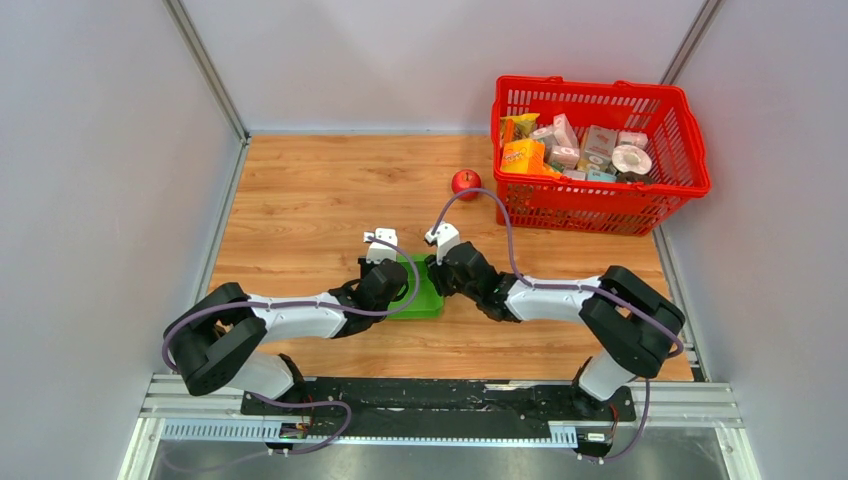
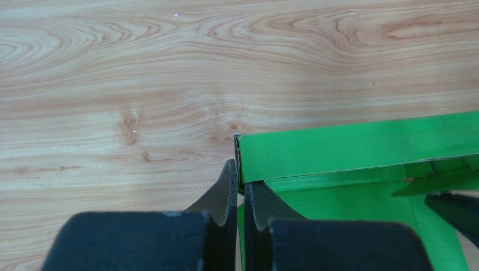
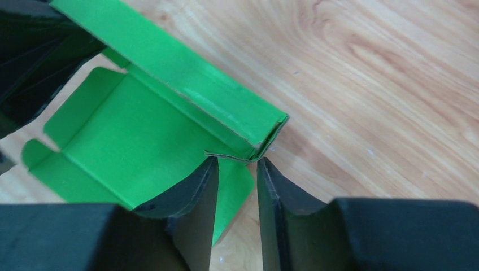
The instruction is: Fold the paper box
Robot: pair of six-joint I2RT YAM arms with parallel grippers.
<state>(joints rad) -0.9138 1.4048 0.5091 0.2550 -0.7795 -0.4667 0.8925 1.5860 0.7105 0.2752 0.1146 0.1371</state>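
Here the left end effector (image 2: pixel 240 183) clamps the paper box (image 2: pixel 350 149); the right end effector (image 3: pixel 237 162) gapes at its corner.

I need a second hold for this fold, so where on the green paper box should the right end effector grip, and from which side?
I'd take the paper box by the free corner of its raised wall, from the box's right end, the right end effector straddling it. That wall stands upright and thin, so both fingers fit; the left end effector pinches the other end.
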